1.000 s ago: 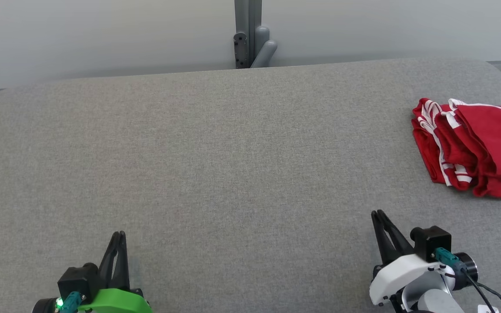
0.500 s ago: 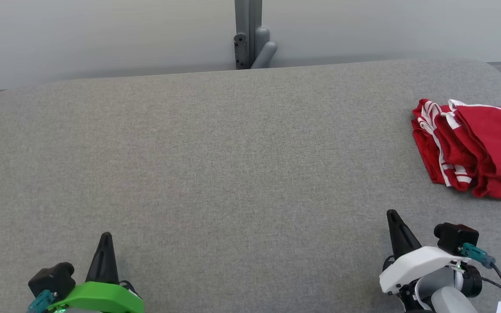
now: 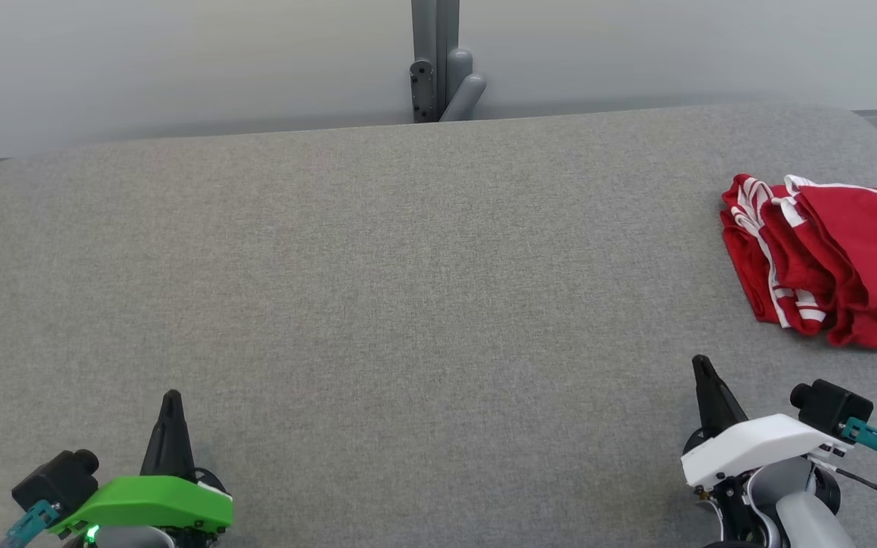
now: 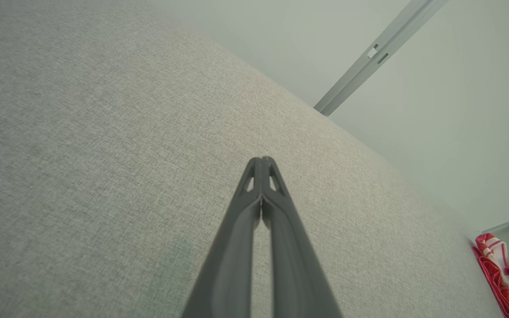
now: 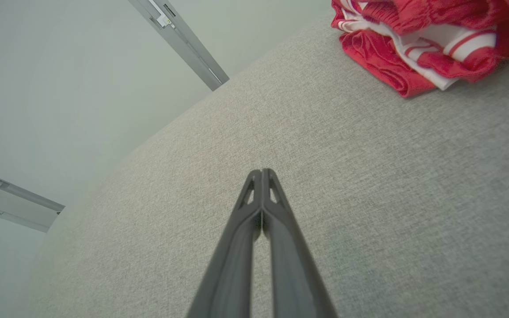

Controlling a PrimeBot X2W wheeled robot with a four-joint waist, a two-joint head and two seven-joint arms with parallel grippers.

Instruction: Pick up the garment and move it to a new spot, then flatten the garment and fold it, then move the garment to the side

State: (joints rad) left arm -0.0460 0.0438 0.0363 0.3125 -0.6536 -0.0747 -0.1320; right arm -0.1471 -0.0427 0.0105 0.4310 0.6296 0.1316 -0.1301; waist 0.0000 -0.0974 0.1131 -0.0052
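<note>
- Since a second ago the left tool (image 3: 171, 396) and right tool (image 3: 701, 360) have rolled over and drifted outward along the near edge. Their fingers, slightly apart then, have come together. The desk (image 3: 408, 266) and garment (image 3: 827, 259) lie as they did.
- Grey cloth covers the desk. Its only load is at its right side.
- There the garment, red with white stripes, sits in a loose, layered bundle, well apart from both tools.
- Progress, as a judgement: a bundle at the side fits a garment folded and set aside. It equally fits one heaped there awaiting pick-up. The layers look stacked but rumpled, so the pictures do not settle which.
- Each tool is pressed together and pinches nothing. Both wrist views show the fingertips meeting over bare cloth.
- Hard to make out: the head view cuts off the bundle's right part. What kind of garment it is and how many folds it has are unclear. Neither tool touches the desk.
</note>
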